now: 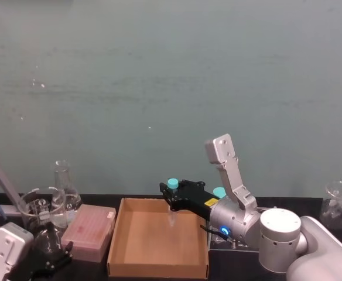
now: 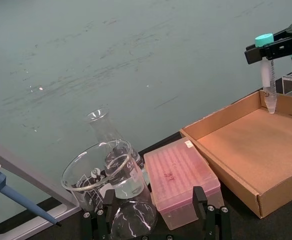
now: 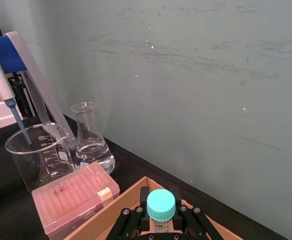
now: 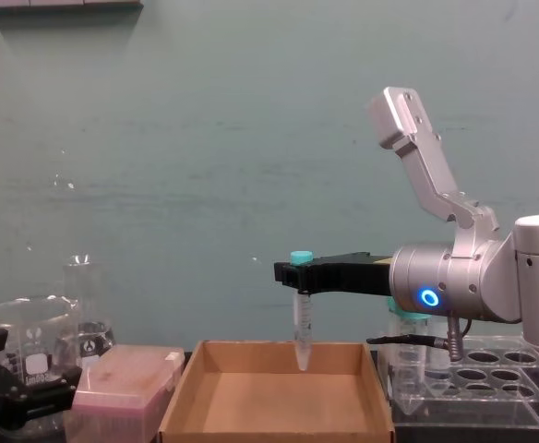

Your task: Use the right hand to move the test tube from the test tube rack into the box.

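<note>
Left tool (image 2: 153, 210) sits low at the table's left end, its black fingers spread apart, with curved glass showing between them; I cannot tell whether they touch it. Beside it stand a blue-tipped pipette (image 2: 16, 197), a glass beaker (image 1: 36, 208) and a conical flask (image 1: 62, 181), close together. Just right of them lies the pink lidded box (image 1: 89, 231), and next to that the brown cardboard box (image 1: 159, 270) on the dark table (image 1: 223, 270).

Over the box's far side, the right tool (image 4: 293, 274) reaches in from the right, its flat fingers closed on the test tube (image 4: 301, 332) just under the teal cap. That tube hangs upright, its conical tip pointing down inside the box's outline near the back wall; whether the tip touches the floor I cannot tell.

Right of the box, just beside it, stands the clear test tube rack (image 4: 477, 383) under the silver arm with its blue ring. One wider teal-capped tube (image 4: 404, 346) stands upright in the rack's left end.
</note>
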`<state>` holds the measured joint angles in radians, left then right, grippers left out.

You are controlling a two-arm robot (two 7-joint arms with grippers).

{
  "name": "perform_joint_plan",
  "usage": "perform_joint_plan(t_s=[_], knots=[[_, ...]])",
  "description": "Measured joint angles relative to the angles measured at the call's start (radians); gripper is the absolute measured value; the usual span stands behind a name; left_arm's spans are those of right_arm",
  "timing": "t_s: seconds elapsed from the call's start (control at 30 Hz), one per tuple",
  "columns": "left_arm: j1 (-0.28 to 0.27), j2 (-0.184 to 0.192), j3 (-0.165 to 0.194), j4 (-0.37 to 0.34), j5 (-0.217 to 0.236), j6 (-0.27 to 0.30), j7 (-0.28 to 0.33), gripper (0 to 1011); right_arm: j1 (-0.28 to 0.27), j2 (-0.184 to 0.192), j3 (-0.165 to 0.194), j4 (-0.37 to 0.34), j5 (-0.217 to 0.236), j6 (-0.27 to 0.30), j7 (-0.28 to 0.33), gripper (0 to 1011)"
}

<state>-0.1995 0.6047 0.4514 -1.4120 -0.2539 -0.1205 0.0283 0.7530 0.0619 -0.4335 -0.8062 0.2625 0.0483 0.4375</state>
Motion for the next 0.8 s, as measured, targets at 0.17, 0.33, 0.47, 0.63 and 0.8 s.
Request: perform_joint_plan(t_s=[0.17,0.33,0.47,0.63,0.8], knots=[[0.0,0.0,0.0,0.0,0.0,0.0,0.0,1000,-0.001,0.0,0.0,-0.002,0.001,0.001,0.0,246],[0.0,0.0,0.0,0.0,0.0,0.0,0.0,1000,-0.001,0.001,0.001,-0.003,0.001,0.001,0.0,334],[0.0,0.0,0.0,0.0,0.0,0.0,0.0,1000,-0.001,0.001,0.001,-0.004,0.002,0.002,0.0,446],[0.0,0.0,0.0,0.0,0.0,0.0,0.0,1000,-0.002,0.001,0.001,-0.005,0.002,0.002,0.0,624],[0.0,0.0,0.0,0.0,0.0,0.0,0.0,1000,-0.002,0.002,0.001,-0.005,0.002,0.002,-0.001,759]])
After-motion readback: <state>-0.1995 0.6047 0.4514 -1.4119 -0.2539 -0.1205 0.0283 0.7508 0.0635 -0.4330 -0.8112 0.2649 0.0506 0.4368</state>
